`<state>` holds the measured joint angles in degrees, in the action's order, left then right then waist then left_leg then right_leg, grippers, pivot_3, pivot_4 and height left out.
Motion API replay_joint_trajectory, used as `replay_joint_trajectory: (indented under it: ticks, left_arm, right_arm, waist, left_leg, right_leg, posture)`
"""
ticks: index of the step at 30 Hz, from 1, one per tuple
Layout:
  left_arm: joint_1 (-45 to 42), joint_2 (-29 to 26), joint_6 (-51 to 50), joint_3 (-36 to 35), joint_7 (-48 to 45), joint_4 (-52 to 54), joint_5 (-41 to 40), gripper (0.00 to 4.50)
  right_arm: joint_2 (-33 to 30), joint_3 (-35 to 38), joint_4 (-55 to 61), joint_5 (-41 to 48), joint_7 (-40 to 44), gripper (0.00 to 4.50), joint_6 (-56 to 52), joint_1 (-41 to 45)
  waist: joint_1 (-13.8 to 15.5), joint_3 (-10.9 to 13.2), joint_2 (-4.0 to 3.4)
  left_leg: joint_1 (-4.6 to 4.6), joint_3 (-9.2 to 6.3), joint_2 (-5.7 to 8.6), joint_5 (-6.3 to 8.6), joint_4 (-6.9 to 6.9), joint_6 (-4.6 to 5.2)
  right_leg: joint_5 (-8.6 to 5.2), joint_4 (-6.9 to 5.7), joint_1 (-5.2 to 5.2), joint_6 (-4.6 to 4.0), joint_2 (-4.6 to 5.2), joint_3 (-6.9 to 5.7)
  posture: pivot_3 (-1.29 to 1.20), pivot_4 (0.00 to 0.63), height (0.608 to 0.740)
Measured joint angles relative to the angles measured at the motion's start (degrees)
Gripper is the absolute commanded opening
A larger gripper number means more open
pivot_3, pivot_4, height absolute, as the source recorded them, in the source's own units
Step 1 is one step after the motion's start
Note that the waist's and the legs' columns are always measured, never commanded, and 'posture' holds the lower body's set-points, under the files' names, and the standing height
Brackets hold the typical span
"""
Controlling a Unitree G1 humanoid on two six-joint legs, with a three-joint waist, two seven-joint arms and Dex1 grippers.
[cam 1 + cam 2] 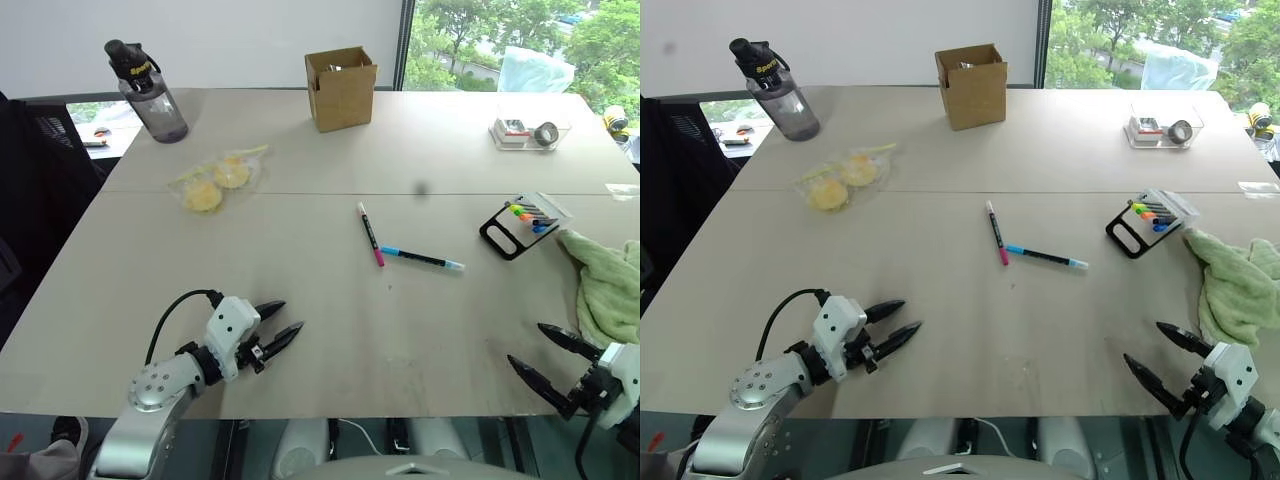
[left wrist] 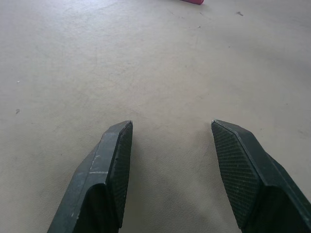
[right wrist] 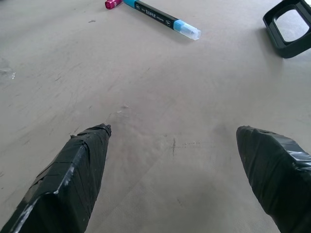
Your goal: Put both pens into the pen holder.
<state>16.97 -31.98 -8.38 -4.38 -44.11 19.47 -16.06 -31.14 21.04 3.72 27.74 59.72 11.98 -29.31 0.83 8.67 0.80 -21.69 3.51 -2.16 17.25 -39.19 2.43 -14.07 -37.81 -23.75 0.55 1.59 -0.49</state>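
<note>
Both pens lay untouched near the middle of the table (image 1: 300,250): the magenta-ended pen (image 1: 370,234) ran from far to near, white cap at its far end, and the light-blue-ended pen (image 1: 421,258) stretched off to the right from just beside the magenta tip, so the two formed a rough L. The pen holder (image 1: 523,224) sat well to their right, flat on the table with its loop handle toward the near-left and several coloured markers under its clear cover; a green towel (image 1: 606,285) lay just beside it on the near right. The left gripper (image 1: 277,326) hovered over the near left of the table, its fingers partly spread and holding nothing. The right gripper (image 1: 548,355) hung at the near right edge with its jaws spread wide, also empty. Along the far side stood a water bottle (image 1: 147,92), a cardboard box (image 1: 341,88) and a clear tray (image 1: 528,131), with a bag of yellow fruit (image 1: 215,181) nearer on the left.
</note>
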Motion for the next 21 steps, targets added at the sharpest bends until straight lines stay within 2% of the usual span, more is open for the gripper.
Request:
replay_joint_trajectory:
  ticks: [21]
  left_arm:
    - [-0.5, 0.3, -0.7, -0.2, 2.0, 0.2, -2.0, 2.65]
  right_arm:
    - [-0.8, -1.4, -1.1, 0.0, 0.5, 4.41, -4.4, 4.4]
  waist:
    - [0.0, 0.0, -0.02]
  left_leg:
    - [0.00, 0.01, 0.00, 0.00, 0.00, 0.00]
  right_leg:
    - [0.01, -0.01, 0.00, 0.00, -0.02, 0.01]
  posture:
    - [0.00, 0.150, 0.736]
